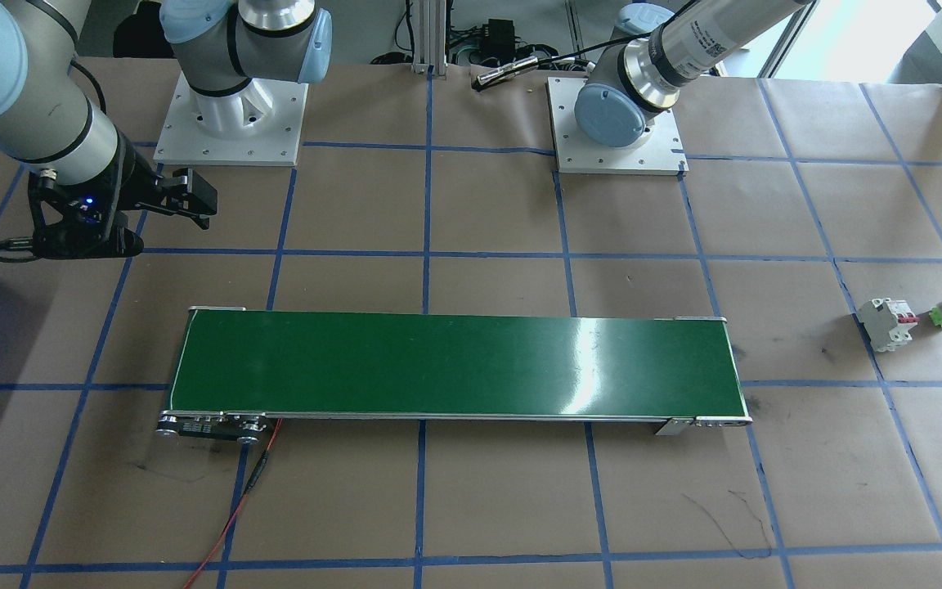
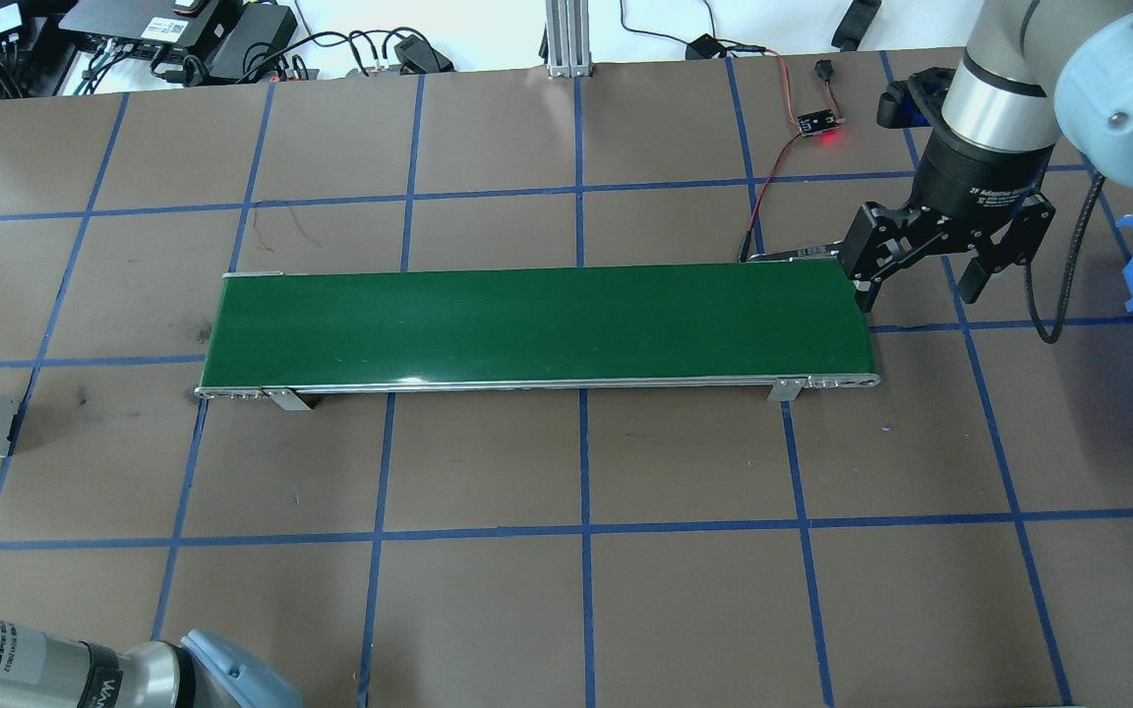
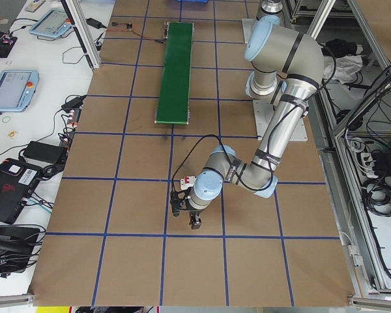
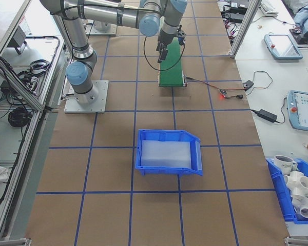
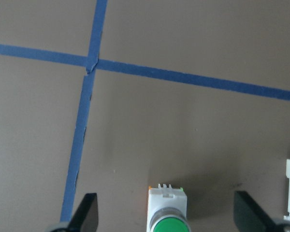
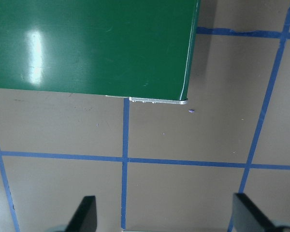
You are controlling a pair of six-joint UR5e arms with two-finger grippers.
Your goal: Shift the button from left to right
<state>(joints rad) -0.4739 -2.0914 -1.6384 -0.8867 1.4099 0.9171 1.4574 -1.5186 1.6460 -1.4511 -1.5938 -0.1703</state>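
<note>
1. At the robot's left end of the tabletop, our left gripper hangs over the button with its jaws spread wide. In the left wrist view one dark fingertip shows at either lower corner, with the button midway between them and touched by neither.
2. The button stands upright on the brown paper, beside the circuit breaker, which shows at the wrist view's right edge. In the front-facing view the gripper's tip partly covers the button, so we can only say the two look very close there.
3. The button has a round, glossy green cap, a pale grey-white collar below it, and a blocky white base with light-green edges and small ribbed terminals on its end. It casts a soft shadow towards the breaker.
4. The circuit breaker is a boxy white plastic block with red levers.
5. The tabletop is matte brown paper ruled into squares by blue tape.
6. Across the middle lies a long, flat conveyor with a shiny dark green belt and thin metal side rails.
7. At the conveyor's far right end, our right gripper hangs above the tabletop, black fingers parted and holding nothing.
8. Further right stands a blue plastic bin with a pale, translucent floor.
</note>
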